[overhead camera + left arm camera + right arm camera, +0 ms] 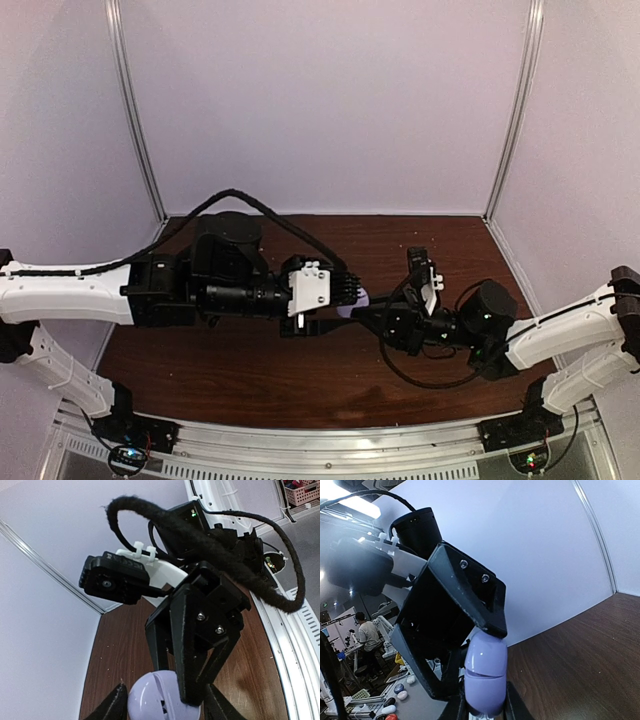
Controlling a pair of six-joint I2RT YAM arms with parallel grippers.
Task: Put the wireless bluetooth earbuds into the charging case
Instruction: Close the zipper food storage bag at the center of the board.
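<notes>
The charging case [352, 303], a pale lavender pebble, is held above the table between the two arms. My right gripper [370, 313] is shut on it. In the right wrist view the case [485, 677] stands upright between the right gripper's [485, 713] fingers, its seam nearly closed. My left gripper [345, 293] is open. In the left wrist view its [165, 707] fingers flank the case [152, 700], the left one at its edge. One left fingertip [492, 625] rests on the case's top. The right gripper's fingers [192, 680] clamp the case from the side. The earbuds are out of view.
The brown wooden table [250, 370] lies below. White booth walls with metal posts [135, 110] stand at the back and sides. A metal rail [330, 440] runs along the near edge. A black cable [225, 550] loops over the right arm.
</notes>
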